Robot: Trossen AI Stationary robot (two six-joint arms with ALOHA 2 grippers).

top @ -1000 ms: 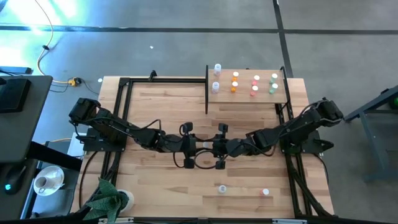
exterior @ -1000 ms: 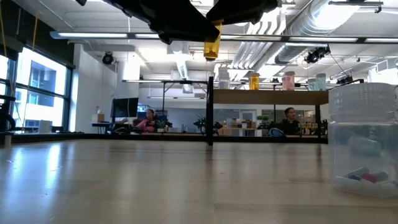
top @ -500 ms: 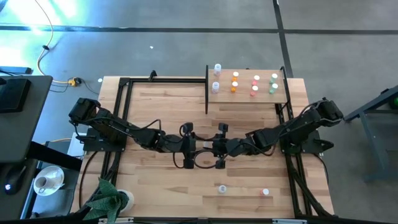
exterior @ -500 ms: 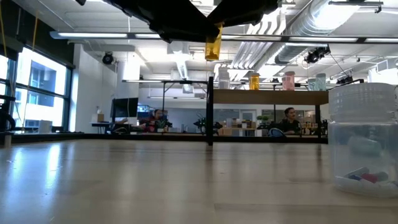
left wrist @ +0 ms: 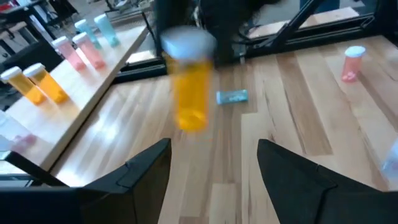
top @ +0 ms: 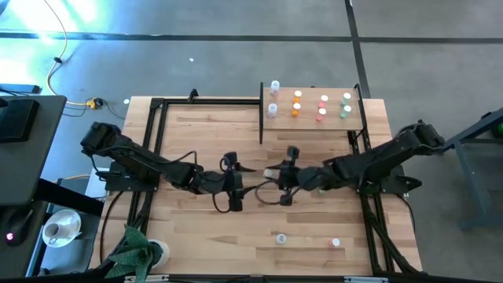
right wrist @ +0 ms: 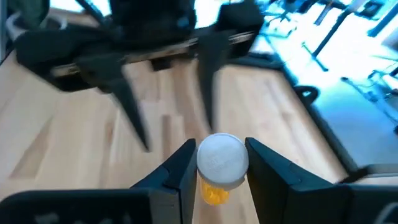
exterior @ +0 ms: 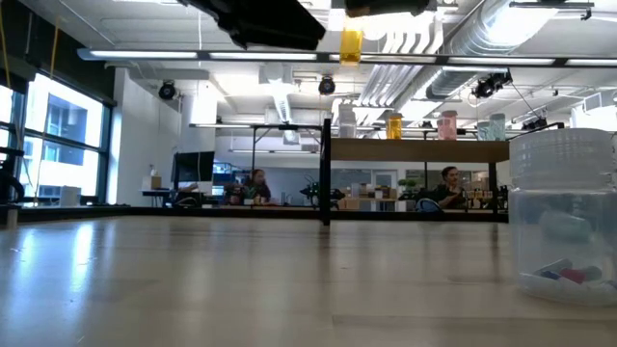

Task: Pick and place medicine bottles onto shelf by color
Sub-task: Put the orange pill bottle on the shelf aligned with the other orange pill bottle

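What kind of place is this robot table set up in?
Probably an open-plan lab or office workspace. The low view shows exposed ceiling ducts, people seated at desks in the background and large windows. The high view shows a bare concrete floor around the table.

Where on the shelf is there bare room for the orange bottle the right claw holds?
The shelf is bare along its near edge, below the bottle rows, and between the clear pair and the orange pair. The far right end, pink and green, is crowded. The right claw grips the orange bottle mid-table.
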